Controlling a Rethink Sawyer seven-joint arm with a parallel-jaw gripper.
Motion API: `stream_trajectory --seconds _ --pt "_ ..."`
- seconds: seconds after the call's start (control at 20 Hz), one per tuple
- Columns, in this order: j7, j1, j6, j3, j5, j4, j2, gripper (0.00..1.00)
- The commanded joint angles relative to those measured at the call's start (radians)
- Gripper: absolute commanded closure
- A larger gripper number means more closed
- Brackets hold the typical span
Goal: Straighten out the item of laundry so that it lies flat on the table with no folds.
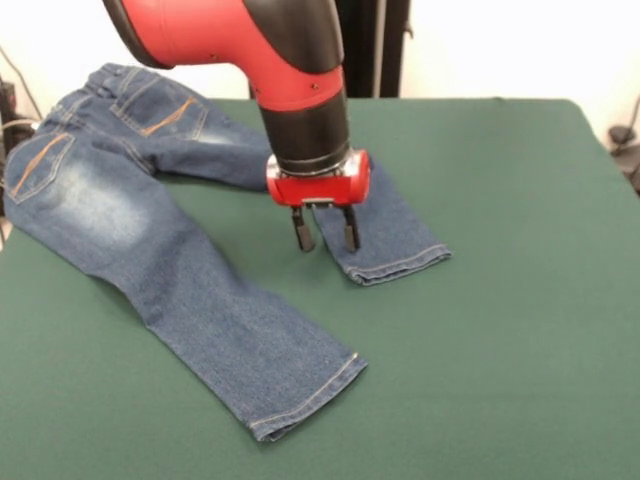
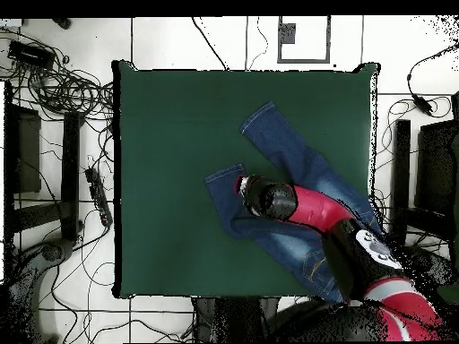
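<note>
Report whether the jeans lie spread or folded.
Mostly spread: the jeans lie with both legs splayed apart on the table; the hand hides part of one leg.

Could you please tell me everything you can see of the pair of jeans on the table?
The jeans are small, of blue denim with faded pale patches, orange-stitched back pockets and light hem stitching. They lie back side up near a corner of the green table, legs spread apart in a V, waistband at the table's edge. One leg lies fairly smooth; the other shows a fold around the knee. The open gripper hangs over that leg; whether it touches the cloth is unclear.
</note>
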Motion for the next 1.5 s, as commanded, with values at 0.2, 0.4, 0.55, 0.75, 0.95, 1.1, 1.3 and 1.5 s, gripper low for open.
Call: stream_trajectory --seconds 0.2,0.4,0.55,0.75,0.95,1.1,1.3,1.5 --pt "0.099 0.209 0.480 -0.114 0.016 -0.178 0.260 0.00" --pt "0.093 0.200 0.454 -0.106 0.015 -0.178 0.270 0.00" --pt "0.084 0.181 0.436 -0.090 0.025 -0.166 0.273 0.00" --pt "0.082 0.170 0.421 -0.078 0.039 -0.154 0.271 0.00" --pt "0.080 0.164 0.403 -0.075 0.049 -0.143 0.271 1.00" --pt "0.085 0.161 0.402 -0.073 0.064 -0.133 0.269 1.00" --pt "0.085 0.163 0.410 -0.075 0.073 -0.131 0.268 1.00" --pt "0.050 0.164 0.409 -0.078 0.051 -0.136 0.254 1.00"
